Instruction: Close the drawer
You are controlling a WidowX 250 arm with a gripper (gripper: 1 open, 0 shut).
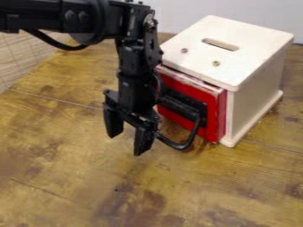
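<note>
The red drawer (199, 108) sticks slightly out of the cream wooden box (243, 64), with its black loop handle (187, 126) on the front. My black gripper (128, 133) hangs in front of the drawer's left part, fingers pointing down and spread apart, empty. The arm (133, 62) hides the drawer's left edge; the gripper sits against or just in front of the handle, contact unclear.
The box has a slot (219, 43) in its top and stands on a worn wooden tabletop (71, 177). A lighter surface shows at the far left edge (12, 66).
</note>
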